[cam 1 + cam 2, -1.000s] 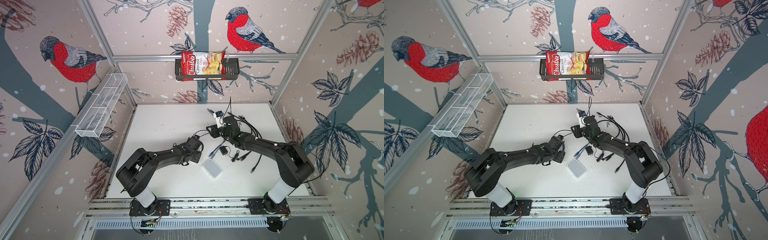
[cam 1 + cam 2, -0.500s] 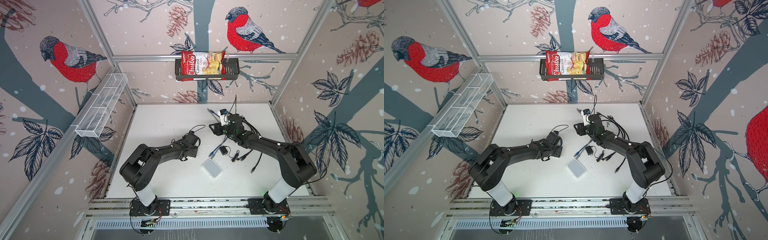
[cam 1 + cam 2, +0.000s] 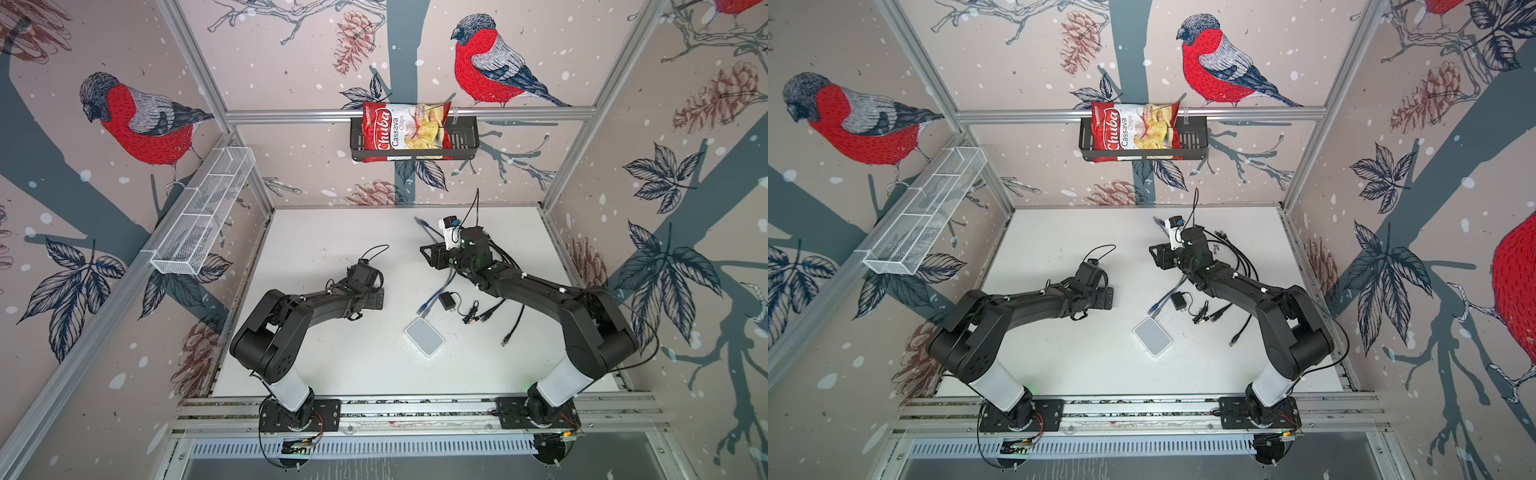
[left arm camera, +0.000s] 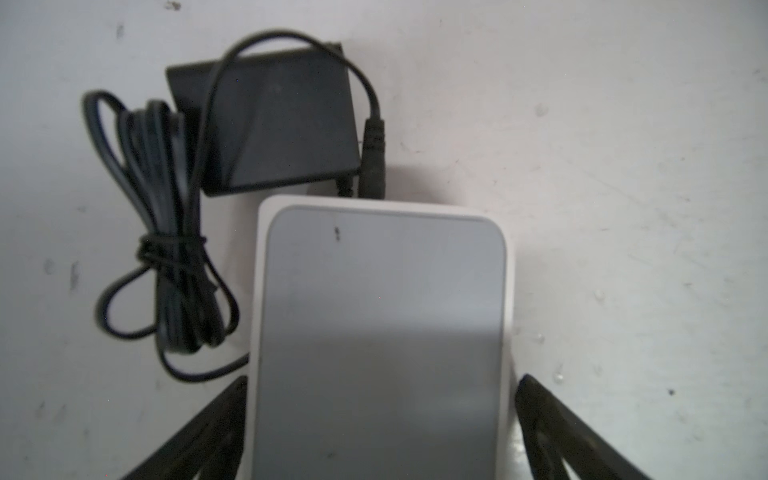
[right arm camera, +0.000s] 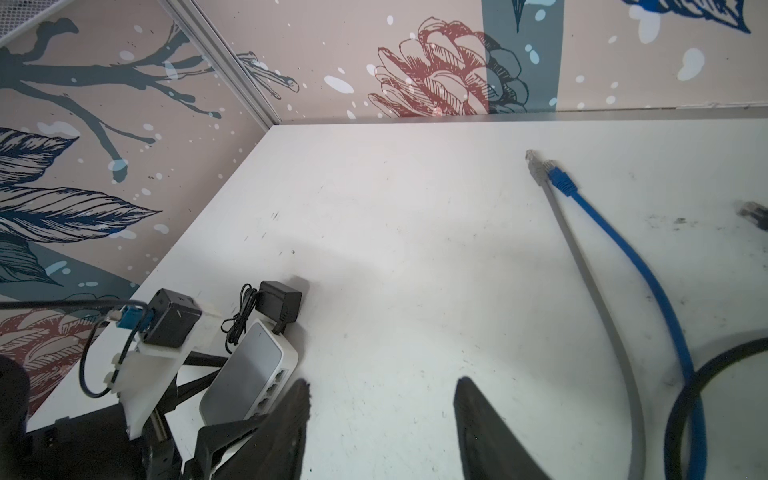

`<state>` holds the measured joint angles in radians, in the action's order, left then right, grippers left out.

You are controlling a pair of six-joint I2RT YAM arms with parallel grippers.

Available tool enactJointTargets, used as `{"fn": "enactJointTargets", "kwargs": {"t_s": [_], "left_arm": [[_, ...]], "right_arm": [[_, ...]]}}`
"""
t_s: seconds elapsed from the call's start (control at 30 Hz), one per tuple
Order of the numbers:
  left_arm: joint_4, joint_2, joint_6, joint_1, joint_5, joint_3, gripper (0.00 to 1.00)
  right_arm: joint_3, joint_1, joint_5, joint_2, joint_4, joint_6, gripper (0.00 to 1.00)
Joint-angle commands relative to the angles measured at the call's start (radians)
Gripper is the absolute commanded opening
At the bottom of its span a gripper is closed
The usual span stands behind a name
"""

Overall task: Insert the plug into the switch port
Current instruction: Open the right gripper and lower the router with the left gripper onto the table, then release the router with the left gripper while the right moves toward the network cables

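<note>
The white switch (image 3: 424,336) (image 3: 1152,336) lies flat near the table's middle. A blue cable's plug (image 3: 423,309) (image 3: 1153,309) rests to the right of it, loose on the table. In both top views my left gripper (image 3: 379,297) (image 3: 1109,297) stands over the switch, with a finger on each side of it. In the left wrist view the switch (image 4: 382,311) lies between my open left gripper (image 4: 382,378) fingers. My right gripper (image 3: 427,253) (image 5: 380,380) is open and empty over bare table, behind the switch (image 5: 249,370), whose ports show empty.
A black power adapter (image 3: 446,300) (image 4: 270,124) with a bundled cord (image 4: 174,249) lies beside the switch. Blue (image 5: 559,180) and grey (image 5: 534,164) plugs lie at the back. Black cables (image 3: 515,320) trail on the right. A chips bag (image 3: 405,131) sits in the wall basket.
My left gripper has drawn back to the left, the switch still between its fingers, and its jaws have widened. The right gripper has shifted slightly toward the back and opened a little.
</note>
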<state>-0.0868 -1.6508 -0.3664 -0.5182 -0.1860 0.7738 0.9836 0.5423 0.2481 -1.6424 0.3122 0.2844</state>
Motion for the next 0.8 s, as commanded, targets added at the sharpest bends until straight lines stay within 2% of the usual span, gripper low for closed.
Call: {"fn": "enactJointTargets", "kwargs": {"t_s": [0.0, 0.1, 0.17, 0.3, 0.4, 0.53, 0.63, 0.77], "left_arm": [[-0.136, 0.039, -0.024, 0.003, 0.027, -0.013, 0.97], [-0.119, 0.115, -0.023, 0.004, 0.023, -0.022, 0.97], [-0.107, 0.171, -0.014, 0.002, 0.018, -0.027, 0.97], [-0.051, 0.302, 0.023, 0.002, 0.026, -0.051, 0.97], [0.016, 0.388, 0.067, 0.002, 0.055, -0.081, 0.97], [0.085, 0.460, 0.040, 0.002, 0.036, -0.104, 0.97], [0.153, 0.505, 0.031, 0.001, 0.021, -0.133, 0.97], [0.327, 0.574, 0.049, 0.001, 0.002, -0.233, 0.97]], "right_arm": [[-0.031, -0.006, 0.020, 0.016, 0.124, -0.037, 0.56], [-0.069, -0.007, 0.018, 0.039, 0.213, -0.065, 0.57], [-0.052, -0.008, 0.005, 0.039, 0.197, -0.084, 0.57], [0.051, -0.011, -0.022, 0.012, 0.055, -0.118, 0.57], [0.122, -0.031, 0.011, -0.012, -0.041, -0.121, 0.57], [0.173, -0.057, 0.036, -0.023, -0.119, -0.141, 0.56], [0.207, -0.062, -0.032, -0.020, -0.193, -0.220, 0.56], [0.233, -0.062, -0.117, -0.009, -0.262, -0.341, 0.56]]}}
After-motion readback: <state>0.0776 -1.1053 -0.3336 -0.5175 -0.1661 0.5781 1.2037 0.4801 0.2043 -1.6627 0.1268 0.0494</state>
